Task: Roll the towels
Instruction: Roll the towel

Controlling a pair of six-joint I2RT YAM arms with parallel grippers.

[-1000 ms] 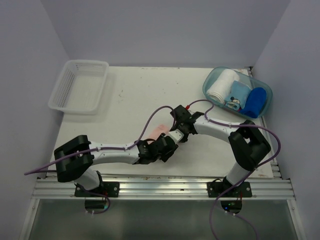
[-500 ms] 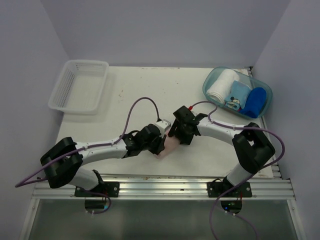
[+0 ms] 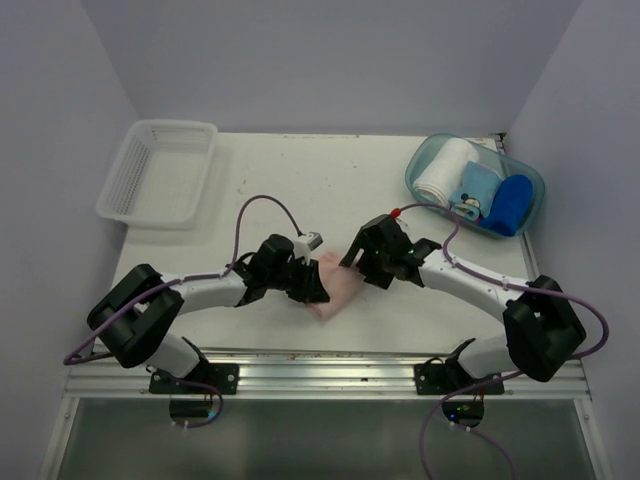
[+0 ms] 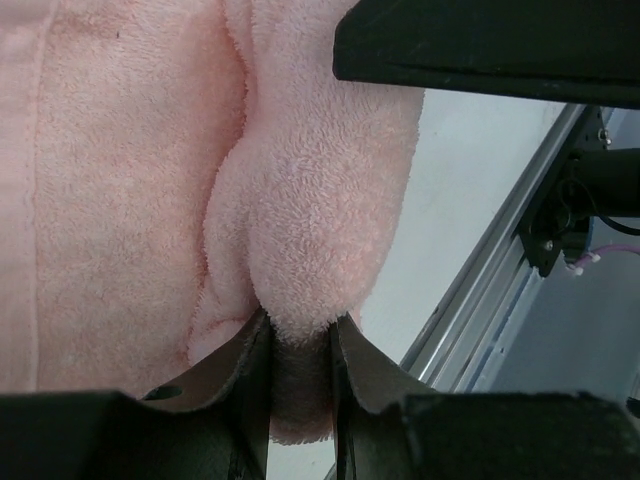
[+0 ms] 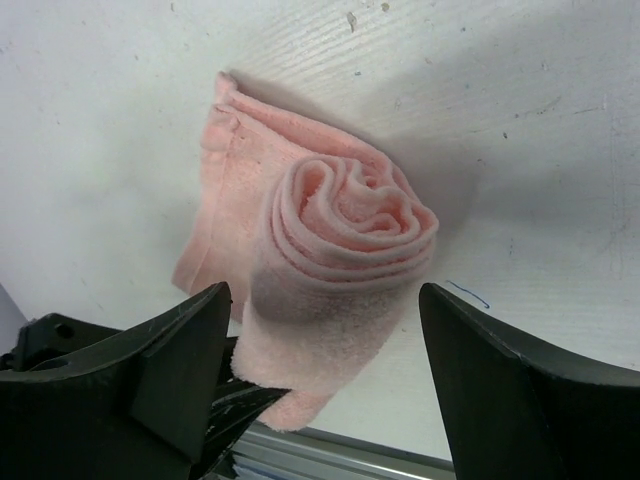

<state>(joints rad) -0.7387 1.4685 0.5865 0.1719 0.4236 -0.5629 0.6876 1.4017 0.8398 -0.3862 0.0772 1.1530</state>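
Now near the counter's (image 3: 270, 185) front edge, between the 2 arms: pink towel (image 3: 338, 290), wound into a loose, fat roll. From the right wrist, viewed end-on: a spiral of several soft layers, with a flat tail of cloth trailing off the roll's left side onto the counter.

Left fingers (image 4: 245, 372) closed tight on a bulging fold of the towel, both tips sunk into the pile, pink cloth filling the narrow gap between them. More towel spread flat beyond that fold, its hemmed edge along the left of that wrist view. Off to the right in the same view: bare counter, then the metal rail (image 4: 480, 300) at the front edge.

Right fingers (image 5: 165, 365) spread wide, 1 to each side of the roll, gripping nothing; whether touching the cloth, impossible to tell. From above, both wrists near each other, 1 on either side of the towel.

Well apart from all this, at the far right corner: clear tub (image 3: 488, 150) holding 3 things. Blue towel (image 3: 510, 203) at its right end, rolled up, just beside a light blue printed cloth (image 3: 473, 192) in the middle; white towel (image 3: 440, 172), also rolled, at the left end.

At the far left corner: white mesh basket (image 3: 150, 185), its long side running front to back.
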